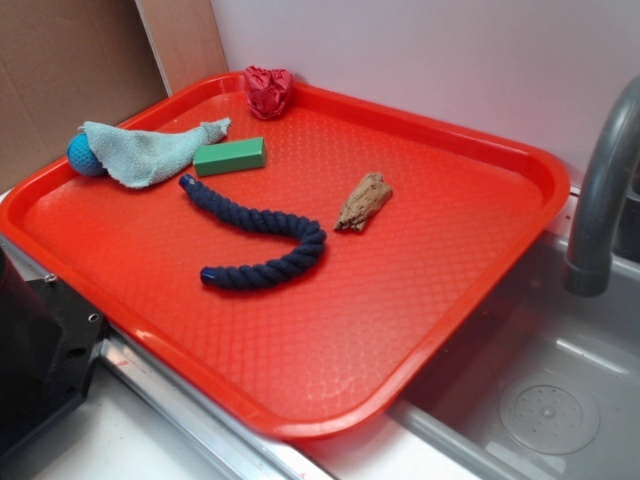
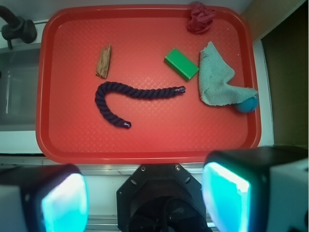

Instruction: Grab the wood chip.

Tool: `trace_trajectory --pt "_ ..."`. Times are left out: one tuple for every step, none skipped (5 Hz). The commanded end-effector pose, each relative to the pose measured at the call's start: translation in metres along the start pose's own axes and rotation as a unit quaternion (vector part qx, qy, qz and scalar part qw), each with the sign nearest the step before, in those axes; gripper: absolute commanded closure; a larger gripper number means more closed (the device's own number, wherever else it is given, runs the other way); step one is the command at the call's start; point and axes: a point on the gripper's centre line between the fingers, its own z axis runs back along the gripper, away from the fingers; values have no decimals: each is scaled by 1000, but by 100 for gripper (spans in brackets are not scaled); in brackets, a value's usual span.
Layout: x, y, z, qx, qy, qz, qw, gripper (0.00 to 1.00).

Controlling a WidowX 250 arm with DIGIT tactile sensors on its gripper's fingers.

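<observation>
A: Tray (image 1: 520, 160) edges first — where do they run?

B: Red tray, raised rim all round. In the exterior view its far corner sits against the white wall, and its right edge hangs over the sink (image 1: 540, 390), near the grey faucet (image 1: 600, 200). Cardboard (image 1: 60, 70) stands behind the left side.

A: Wood chip — where?

B: The wood chip (image 1: 364, 201) (image 2: 104, 61) lies flat on the tray floor, right of centre in the exterior view, well apart from the rim. Bare red floor lies open between it and the faucet-side edge, and toward the near corner too.

A: Anything crowding it?

B: The dark blue rope (image 1: 260, 235) (image 2: 130, 96) curls just beside it, not touching; its bend comes nearest the chip's lower end. The green block (image 1: 230, 156) (image 2: 181, 63) sits further off, and beyond it the teal cloth (image 1: 150, 150) (image 2: 217, 79) drapes over a blue ball (image 1: 82, 155) (image 2: 247, 104) near the left rim. A crumpled red rag (image 1: 268, 92) (image 2: 200, 18) is tucked in the far corner.

A: And the claw?

B: The claw (image 2: 145, 198) hangs outside the tray's near edge in the wrist view, over the metal surface (image 2: 106, 168) — fingers (image 2: 63, 200) spread wide apart, holding nothing, well away from the chip
</observation>
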Motion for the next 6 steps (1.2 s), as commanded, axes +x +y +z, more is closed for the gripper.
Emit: trace_trajectory --pt "0 0 0 0 0 0 1000 0" --pt "43 -34 -52 -22 14 59 998 0" --pt "82 -65 -94 -33 6 80 996 0" --pt "112 -72 -140 -27 16 113 993 0" --pt "112 -72 -140 -27 16 113 993 0" --pt "112 -72 -140 -27 16 113 993 0"
